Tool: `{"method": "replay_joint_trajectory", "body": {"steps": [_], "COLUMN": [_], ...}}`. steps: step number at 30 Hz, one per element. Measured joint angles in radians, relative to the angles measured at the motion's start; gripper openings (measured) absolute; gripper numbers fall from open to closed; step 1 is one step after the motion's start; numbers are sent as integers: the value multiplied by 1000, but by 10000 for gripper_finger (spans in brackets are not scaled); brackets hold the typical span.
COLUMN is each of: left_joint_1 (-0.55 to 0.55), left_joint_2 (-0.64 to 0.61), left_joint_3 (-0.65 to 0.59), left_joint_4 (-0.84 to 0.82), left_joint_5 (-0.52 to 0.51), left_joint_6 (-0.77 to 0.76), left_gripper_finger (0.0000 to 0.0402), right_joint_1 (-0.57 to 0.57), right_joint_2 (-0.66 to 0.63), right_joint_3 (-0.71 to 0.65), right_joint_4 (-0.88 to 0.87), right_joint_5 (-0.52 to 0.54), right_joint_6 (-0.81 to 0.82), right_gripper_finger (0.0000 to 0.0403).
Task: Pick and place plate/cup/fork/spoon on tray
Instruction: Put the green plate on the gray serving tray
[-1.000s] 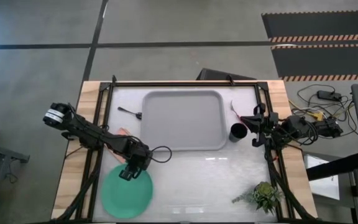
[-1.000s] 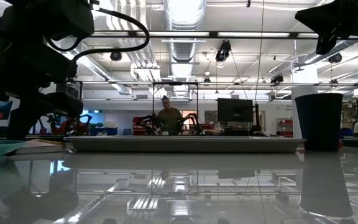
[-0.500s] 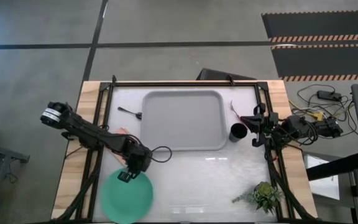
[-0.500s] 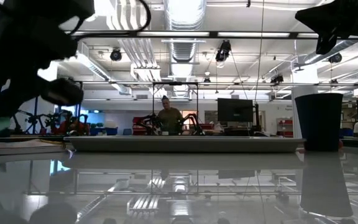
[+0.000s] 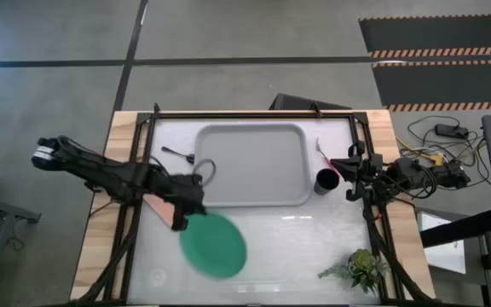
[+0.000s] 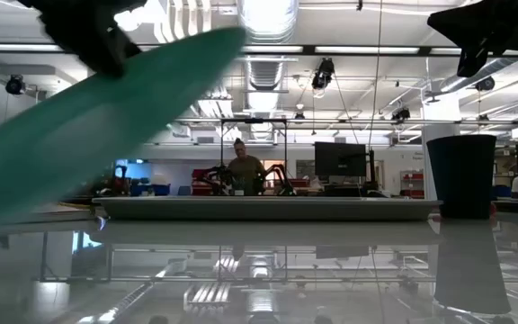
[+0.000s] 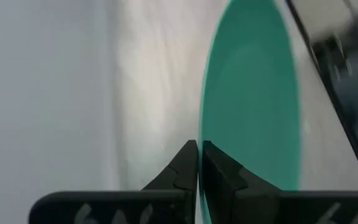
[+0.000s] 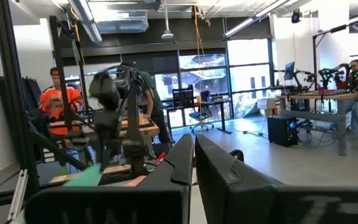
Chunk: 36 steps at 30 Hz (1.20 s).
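Plate up, held by its rim

My left hand [image 5: 180, 219] is clamped tight on the rim of the plate [image 5: 214, 244], which hangs tilted above the bench just off the tray's [image 5: 250, 162] front-left corner. It looks light, stiff and slick, so an edge pinch may let it swing. My right hand [image 5: 349, 177] waits closed beside the cup [image 5: 326, 181].

Ceiling ducts [image 6: 261, 54] and strip lights are seen above; monitors [image 6: 340, 159] and workbenches [image 8: 328, 112] are set before tall windows [image 8: 201, 78].
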Motion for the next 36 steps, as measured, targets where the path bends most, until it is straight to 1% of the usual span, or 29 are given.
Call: {"method": "replay_joint_trajectory", "body": {"steps": [4,8,11,15,21,27,29,32,36], "left_joint_1": [93,197,274,341,415,463,477,497,533], "left_joint_2": [-81,-105,-93,-50,32,96,108,126,161], "left_joint_3": [0,0,0,0,0,0,0,0,0], "left_joint_4": [94,151,156,162,196,208,210,247,290], "left_joint_5": [-137,-234,-247,-246,-242,-241,-265,-336,-368], "left_joint_6": [-78,-177,-223,-228,-226,-215,-201,-195,-155], "left_gripper_finger": [2,2,1,1,1,0,0,0,0], "right_joint_1": [0,0,0,0,0,0,0,0,0], "right_joint_2": [-1,0,-1,-1,-1,-1,-1,-1,-1], "right_joint_3": [0,0,0,0,0,0,0,0,0], "right_joint_4": [21,38,43,41,40,38,37,37,38], "right_joint_5": [-1,-1,-1,0,-1,-1,-1,-1,-1], "right_joint_6": [-16,-33,-34,-34,-33,-25,-24,-23,-23], "right_gripper_finger": [9,9,9,9,9,9,9,9,9]}}
